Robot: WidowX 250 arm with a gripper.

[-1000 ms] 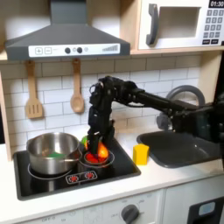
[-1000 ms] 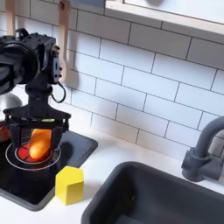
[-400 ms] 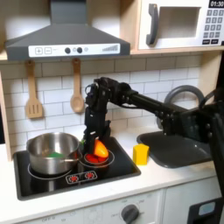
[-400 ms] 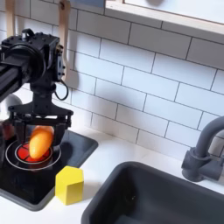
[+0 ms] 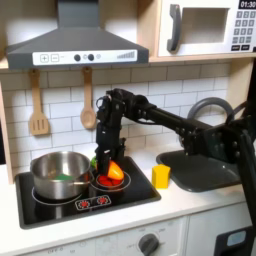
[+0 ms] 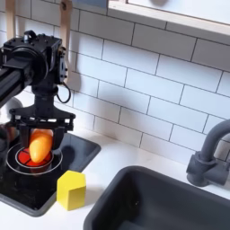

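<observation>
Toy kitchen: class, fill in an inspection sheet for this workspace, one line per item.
Surface: black stove set in a white counter.
Job's things: orange object between the fingers, above the red burner.
Clutter: steel pot on the other burner; yellow block by the stove's edge.
Grippers: gripper shut on the orange object.
Cables: black cable looping at the wrist.
Surroundings: sink with faucet, tiled wall, hood, microwave, two wooden utensils hanging.
</observation>
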